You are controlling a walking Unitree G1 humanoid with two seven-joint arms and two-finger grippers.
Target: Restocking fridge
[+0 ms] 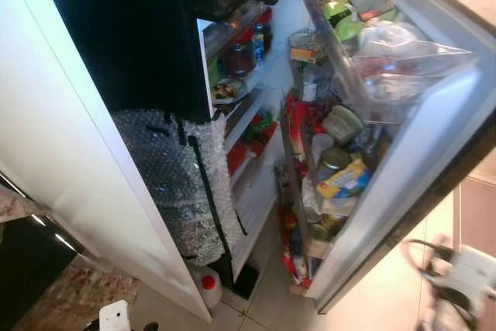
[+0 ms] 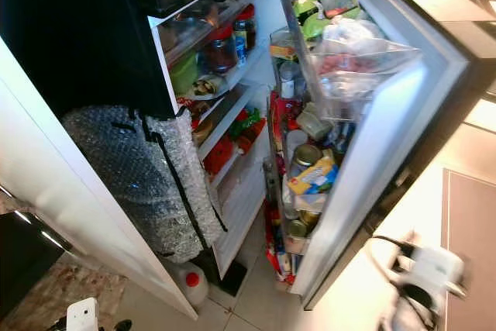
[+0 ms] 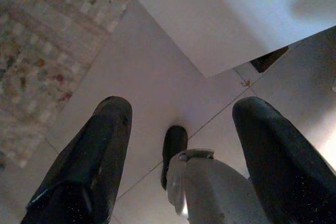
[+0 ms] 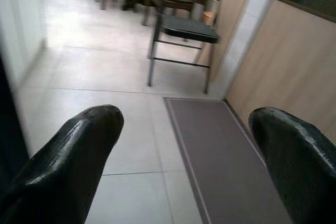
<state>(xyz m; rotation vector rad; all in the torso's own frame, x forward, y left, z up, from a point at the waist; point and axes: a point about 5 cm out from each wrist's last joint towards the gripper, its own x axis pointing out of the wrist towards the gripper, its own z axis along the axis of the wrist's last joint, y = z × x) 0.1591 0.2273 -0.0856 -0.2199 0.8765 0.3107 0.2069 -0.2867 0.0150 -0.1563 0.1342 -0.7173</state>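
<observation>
Head view: fridge door (image 1: 434, 160) open, bubble-wrapped bundle (image 1: 174, 184) blocking shelves (image 1: 248, 114).

- Fridge door (image 1: 434, 160) stands open; its racks are crammed with jars.
- Bubble-wrapped bundle (image 1: 174, 184) blocks the lower left edge of the opening.
- Inner shelves (image 1: 244, 118) crowded.

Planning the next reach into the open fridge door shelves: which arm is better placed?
Probably the right: the right claw is raised beside the open fridge door, fingers apart, while the left claw hangs toward the floor.
</observation>
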